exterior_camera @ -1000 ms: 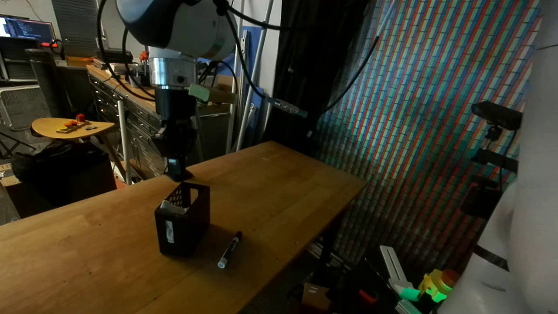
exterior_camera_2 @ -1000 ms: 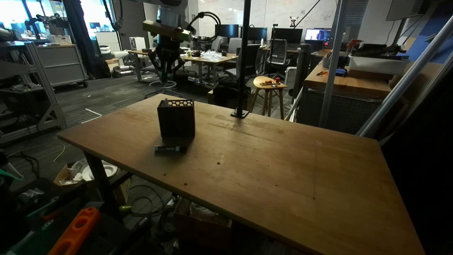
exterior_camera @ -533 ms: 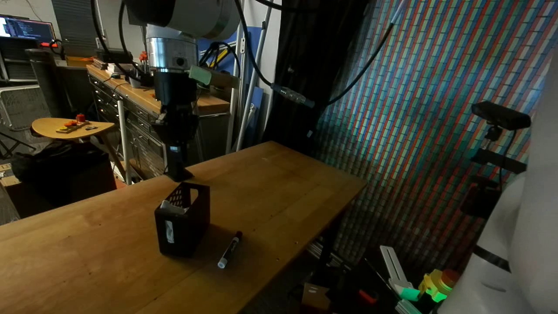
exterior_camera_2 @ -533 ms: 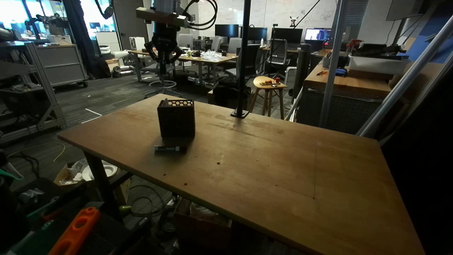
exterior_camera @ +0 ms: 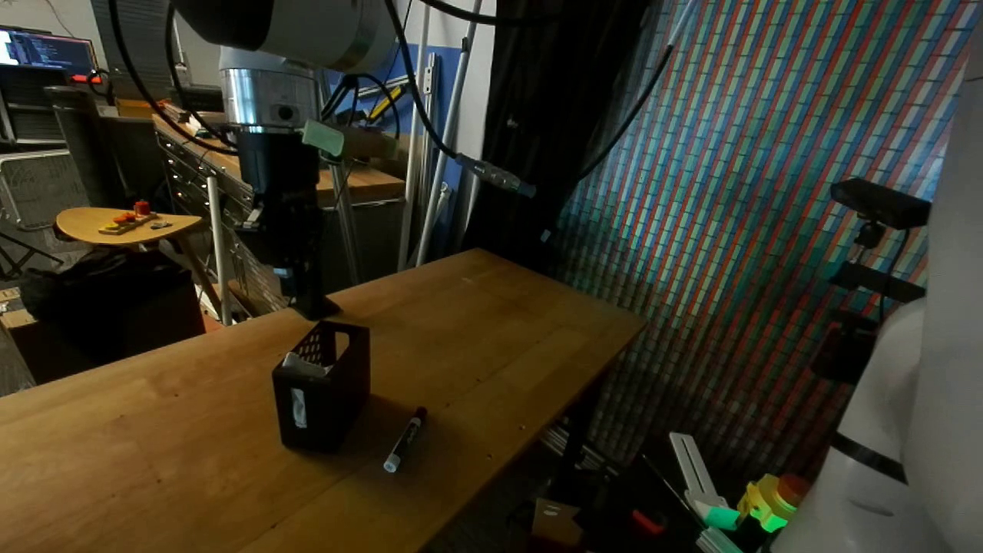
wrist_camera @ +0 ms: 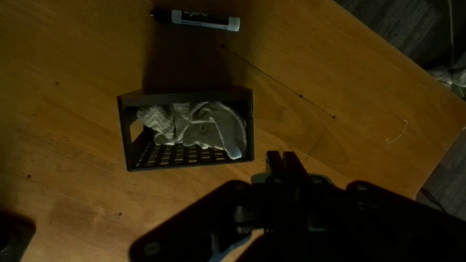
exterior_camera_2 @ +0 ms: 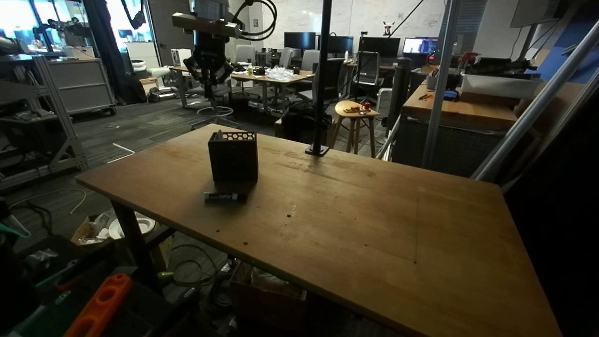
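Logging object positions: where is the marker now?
In the wrist view, the marker lies near the top edge, slightly left of centre, apart from the bin. In an exterior view it is on the table, right of the bin.

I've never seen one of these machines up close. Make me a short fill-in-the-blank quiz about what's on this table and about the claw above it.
1. The crumpled cloth lies ____ (inside or beside) the black basket.
2. The marker rests on a table whose top is made of ____.
3. Between its two fingertips, the claw is gripping ____.
4. Of the basket and the marker, the claw is nearer to the ____.

Missing words: inside; wood; nothing; basket.
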`<action>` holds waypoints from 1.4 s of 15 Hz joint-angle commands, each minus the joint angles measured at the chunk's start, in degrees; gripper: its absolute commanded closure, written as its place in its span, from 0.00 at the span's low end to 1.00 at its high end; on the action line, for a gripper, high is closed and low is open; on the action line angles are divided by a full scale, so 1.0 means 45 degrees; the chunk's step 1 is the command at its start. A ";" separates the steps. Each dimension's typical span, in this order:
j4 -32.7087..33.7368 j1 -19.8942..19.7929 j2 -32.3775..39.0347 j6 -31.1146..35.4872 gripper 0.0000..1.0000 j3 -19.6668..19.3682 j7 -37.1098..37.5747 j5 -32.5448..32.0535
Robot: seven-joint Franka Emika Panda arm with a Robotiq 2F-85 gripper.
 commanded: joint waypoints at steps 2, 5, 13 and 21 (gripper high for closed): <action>0.1092 0.0305 0.0902 -0.0024 0.93 -0.0073 0.0226 -0.0310; 0.1323 0.0268 0.1364 0.0146 0.92 -0.0111 0.0039 -0.0357; 0.1142 -0.0012 0.2386 0.1273 0.91 -0.0225 -0.0229 -0.0205; 0.1005 -0.0055 0.2706 0.1972 0.91 -0.0081 -0.0204 0.0011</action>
